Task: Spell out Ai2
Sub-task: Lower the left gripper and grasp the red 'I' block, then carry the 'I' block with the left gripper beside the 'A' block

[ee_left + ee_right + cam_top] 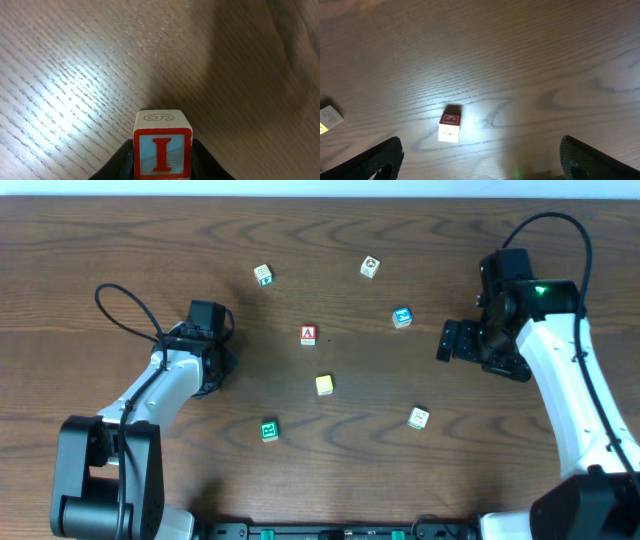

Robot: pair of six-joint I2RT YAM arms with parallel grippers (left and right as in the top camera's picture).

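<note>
My left gripper [162, 159] is shut on a block with a red letter I [162, 152] on a pale blue face, held just above the wood. In the overhead view the left gripper [214, 368] is at the left-middle and hides that block. The red A block [308, 335] stands at the table's centre. My right gripper [448, 340] is open and empty at the right; its fingers [482, 167] are spread wide, short of the A block. I cannot make out a block with a 2.
Other blocks lie scattered: yellow [324, 385], green [269, 430], blue [402, 317], and white ones [263, 275], [370, 268], [418, 418]. A pale block [330, 116] sits at the left edge of the right wrist view.
</note>
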